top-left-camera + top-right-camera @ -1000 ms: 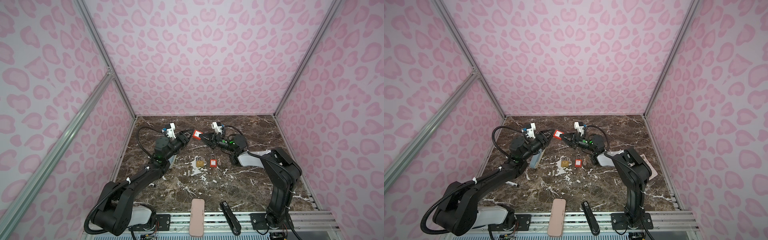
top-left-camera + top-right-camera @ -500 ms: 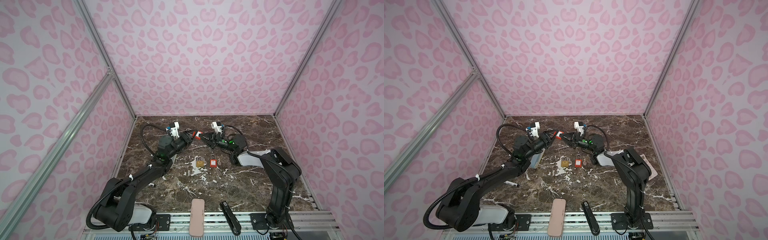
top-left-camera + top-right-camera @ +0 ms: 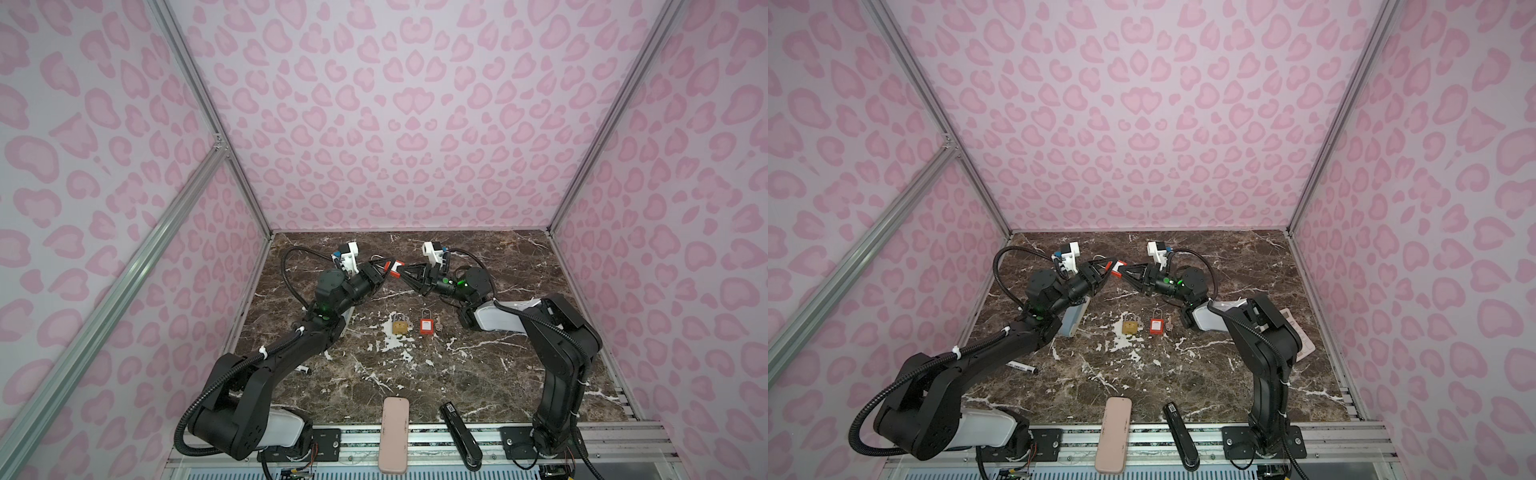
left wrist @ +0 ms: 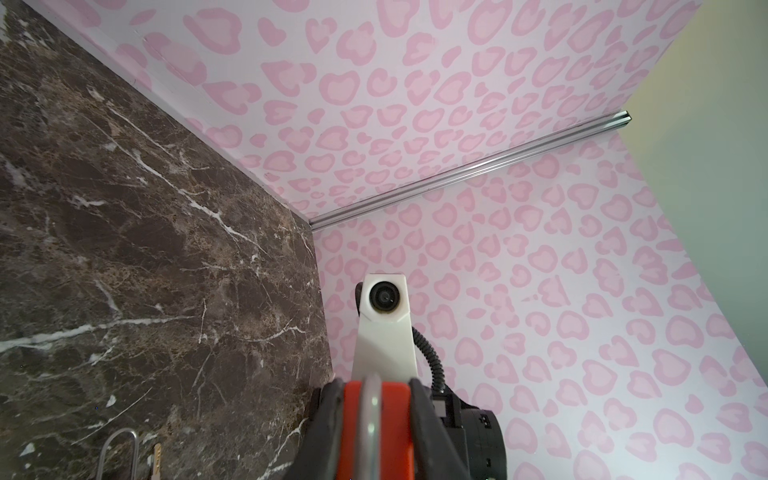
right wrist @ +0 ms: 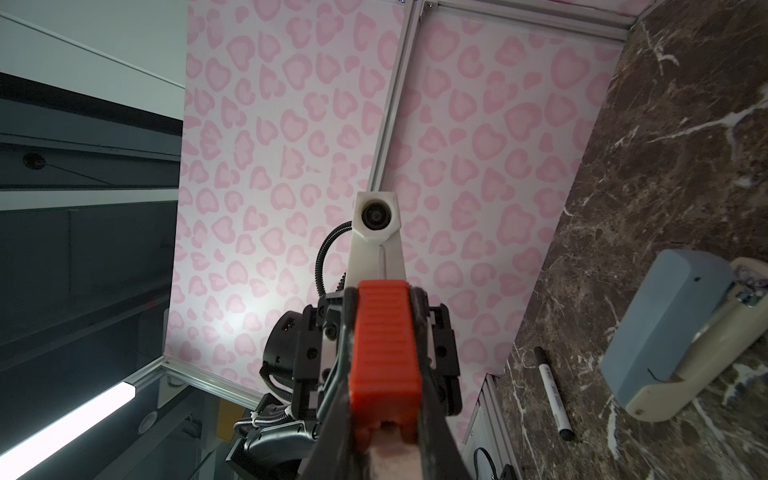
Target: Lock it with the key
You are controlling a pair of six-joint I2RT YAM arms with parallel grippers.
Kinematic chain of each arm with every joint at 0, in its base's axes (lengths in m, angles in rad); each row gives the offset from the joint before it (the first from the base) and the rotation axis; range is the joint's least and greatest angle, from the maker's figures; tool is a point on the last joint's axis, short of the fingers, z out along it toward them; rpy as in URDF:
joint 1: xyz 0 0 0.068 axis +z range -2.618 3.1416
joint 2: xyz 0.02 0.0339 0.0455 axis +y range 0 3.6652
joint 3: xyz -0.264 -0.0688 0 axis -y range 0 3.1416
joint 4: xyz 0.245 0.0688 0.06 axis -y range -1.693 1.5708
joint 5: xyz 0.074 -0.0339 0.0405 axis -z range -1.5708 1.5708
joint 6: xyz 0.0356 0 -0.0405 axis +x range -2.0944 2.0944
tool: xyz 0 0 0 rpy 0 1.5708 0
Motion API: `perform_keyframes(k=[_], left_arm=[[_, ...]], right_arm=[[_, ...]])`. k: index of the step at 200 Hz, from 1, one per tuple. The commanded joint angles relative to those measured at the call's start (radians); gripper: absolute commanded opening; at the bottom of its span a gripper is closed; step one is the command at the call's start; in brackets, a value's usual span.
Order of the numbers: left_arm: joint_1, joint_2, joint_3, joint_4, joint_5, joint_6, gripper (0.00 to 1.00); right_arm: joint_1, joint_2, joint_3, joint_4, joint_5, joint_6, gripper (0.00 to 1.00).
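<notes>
Two red padlocks (image 3: 393, 269) (image 3: 424, 326), one brass padlock (image 3: 400, 326), one key (image 3: 437, 323)

The red padlock (image 5: 384, 353) wore ribbed, matt plastic, its shackle (image 4: 369, 415) smooth bright metal. The tabletop (image 3: 478, 374) showed polished, white-veined marble; the brass padlock (image 3: 400, 327) had a dull metal sheen.

Both top views look from high above the near edge, down and toward the far wall (image 3: 395, 124). They take in the whole marble table (image 3: 415, 374), and the two scenes are almost identical. The left wrist view faces right, very close to the red padlock (image 4: 390, 415), and looks past it to the right wrist camera (image 4: 384, 297). The right wrist view faces left, equally close to the red padlock (image 5: 384, 340), and looks straight at the left wrist camera (image 5: 376, 214).
</notes>
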Motion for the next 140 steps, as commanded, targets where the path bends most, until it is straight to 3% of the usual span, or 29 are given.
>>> perform_keyframes(k=[1,35,91,140], left_arm=[[-0.001,0.003,0.018,0.043,0.012,0.012,0.06],[0.010,-0.001,0.020,0.043,0.015,0.010,0.06],[0.017,-0.005,0.024,0.041,0.019,0.009,0.05],[0.017,-0.009,0.022,0.041,0.016,0.009,0.05]], right_arm=[[-0.002,0.003,0.000,0.030,-0.009,-0.004,0.36],[-0.019,-0.005,-0.022,0.050,-0.008,0.003,0.48],[-0.039,-0.010,-0.066,0.079,-0.009,0.017,0.48],[-0.034,-0.010,-0.076,0.083,-0.010,0.017,0.41]])
